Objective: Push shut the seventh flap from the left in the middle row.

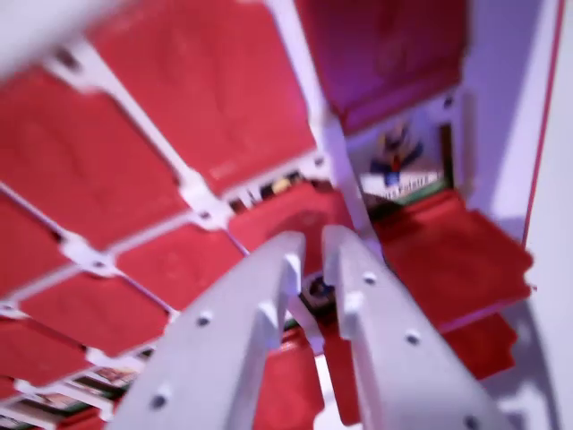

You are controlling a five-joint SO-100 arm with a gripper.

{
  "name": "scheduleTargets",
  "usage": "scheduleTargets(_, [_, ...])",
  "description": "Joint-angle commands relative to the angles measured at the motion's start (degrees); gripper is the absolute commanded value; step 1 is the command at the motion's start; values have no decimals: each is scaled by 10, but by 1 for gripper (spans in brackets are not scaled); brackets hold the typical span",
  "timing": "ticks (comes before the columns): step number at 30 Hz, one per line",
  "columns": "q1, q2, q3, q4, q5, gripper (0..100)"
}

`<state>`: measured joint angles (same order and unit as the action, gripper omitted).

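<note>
The gripper point(313, 255) is formed of two pale grey plastic fingers point(235, 340) — flat, tapered, dotted with small round screws.

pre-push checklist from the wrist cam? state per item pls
1. End effector fingers nearly together, nothing held: ok.
2. Tips aimed at a red flap straight ahead: ok.
3. That flap is the seventh in the middle row: cannot tell, the row is cropped.
4. Contact with the flap: cannot tell, the image is blurred.
5. Open flap at the wrist view's right, picture card exposed above it: not ok if this is the target, since the tips sit to its left.
</note>
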<state>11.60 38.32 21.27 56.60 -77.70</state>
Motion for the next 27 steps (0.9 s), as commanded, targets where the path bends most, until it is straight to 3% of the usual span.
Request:
scheduleTargets(1, [0, 17, -61, -18, 2, 2])
scheduleTargets(27, [-4, -26, -92, -40, -4, 2])
